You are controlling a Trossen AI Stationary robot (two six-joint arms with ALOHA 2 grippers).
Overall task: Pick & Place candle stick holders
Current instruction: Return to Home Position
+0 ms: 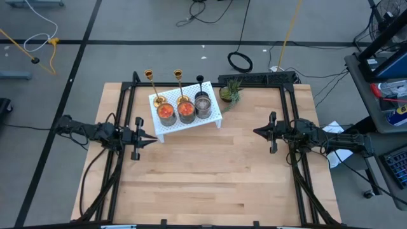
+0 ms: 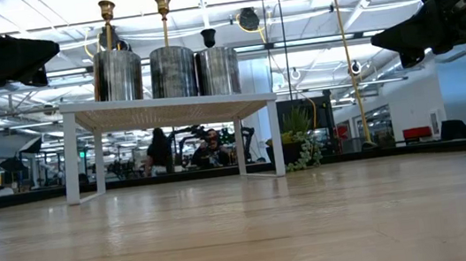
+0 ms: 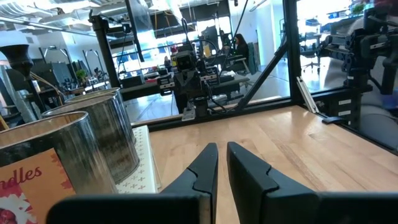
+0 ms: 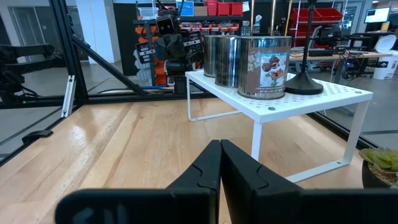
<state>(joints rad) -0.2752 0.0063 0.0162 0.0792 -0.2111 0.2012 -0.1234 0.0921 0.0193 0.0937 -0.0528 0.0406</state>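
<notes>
A pale, wood-grained desk (image 1: 210,178) was edged by a black frame (image 1: 124,108). Near its far edge, a white shelf (image 1: 191,130) showed a top dotted with fine perforations. On it, two shiny gold candle stick holders (image 1: 153,88) (image 1: 180,86) gleamed beside one matte black candle stick holder (image 1: 201,86). Three candle tins (image 2: 172,71) were smooth silver. From above, two showed orange-red tops (image 1: 165,112) and the third a grey-brown one (image 1: 203,105). One label (image 3: 31,193) was red-orange with dark red lettering; another (image 4: 268,65) was pale with brown patches. The plant (image 1: 230,91) was green in a dark pot. Both the left hand (image 1: 154,138) and right hand (image 1: 255,131) were black. The floor (image 1: 76,57) was grey, crossed by black lines.
</notes>
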